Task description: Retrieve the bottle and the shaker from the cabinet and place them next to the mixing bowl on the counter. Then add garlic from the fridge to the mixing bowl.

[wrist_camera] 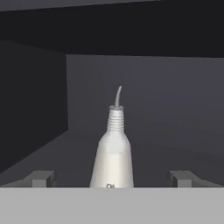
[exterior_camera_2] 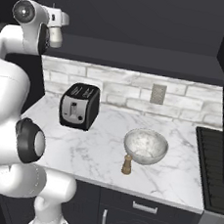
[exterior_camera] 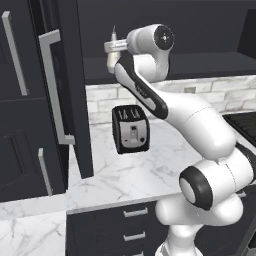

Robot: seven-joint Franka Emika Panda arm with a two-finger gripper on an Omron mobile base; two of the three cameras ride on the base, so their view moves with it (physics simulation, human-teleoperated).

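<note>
The creamy-white bottle (wrist_camera: pixel 113 151) stands upright on the dark cabinet shelf (wrist_camera: pixel 179 146), its thin nozzle pointing up. My gripper (wrist_camera: pixel 111 179) is open. Its fingertips (wrist_camera: pixel 41 178) flank the bottle's upper body with wide gaps on both sides and do not touch it. In the left base view the hand (exterior_camera: pixel 116 47) reaches into the cabinet (exterior_camera: pixel 200 64) beside its open door (exterior_camera: pixel 75 90), with the bottle's body (exterior_camera: pixel 111 64) below it. On the counter (exterior_camera_2: pixel 94 151) the brown shaker (exterior_camera_2: pixel 126 165) stands just left of and in front of the mixing bowl (exterior_camera_2: pixel 145 146). The fridge and garlic are out of view.
A black toaster (exterior_camera_2: pixel 79 105) sits on the counter left of the bowl, under the cabinet. A dark stove top (exterior_camera_2: pixel 216 165) borders the counter on the right. The door's long grey bar handle (exterior_camera: pixel 52 85) juts out left of my arm. Drawers (exterior_camera: pixel 135 212) lie below.
</note>
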